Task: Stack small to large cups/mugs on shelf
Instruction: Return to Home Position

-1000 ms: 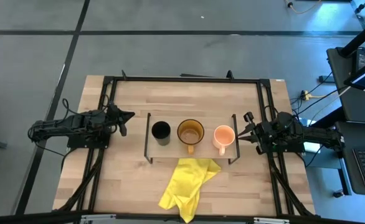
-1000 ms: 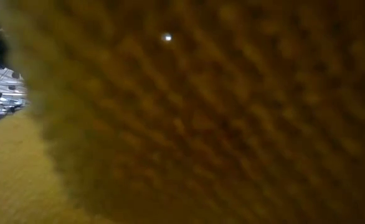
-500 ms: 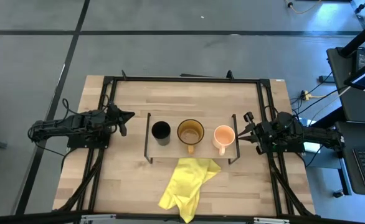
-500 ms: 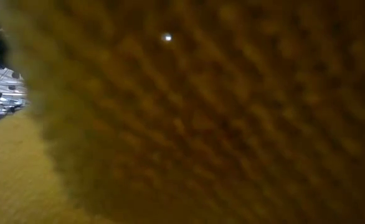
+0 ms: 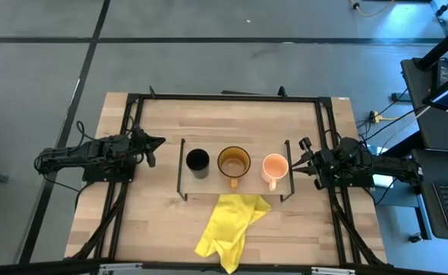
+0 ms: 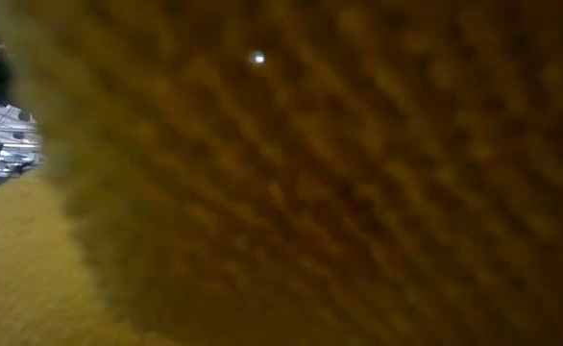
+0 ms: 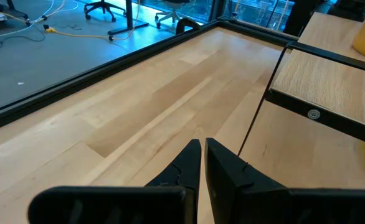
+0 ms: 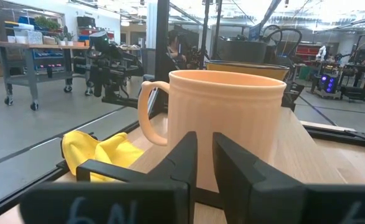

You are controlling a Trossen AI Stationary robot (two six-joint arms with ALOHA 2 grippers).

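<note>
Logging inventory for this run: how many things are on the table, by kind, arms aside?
Cups: 1, small black cup.
Handled mugs: 2, amber translucent mug, peach-orange mug.
Shelves: 1, low light-wood shelf.
Cloths: 1, crumpled yellow cloth.
Total: 5.

Both arms matt black, jointed, boxy segments. Left arm (image 5: 86, 159), left of the shelf (image 5: 212, 183): thin black cable looping over its links. Right arm (image 5: 354, 168), right of the shelf: same build, cable along it. Left gripper (image 7: 203, 148) & right gripper (image 8: 204, 140): two dark wedge-shaped fingers (image 8: 181, 155) each, tapering to blunt tips. Right one's crossbar has faint pale markings, unreadable.
</note>
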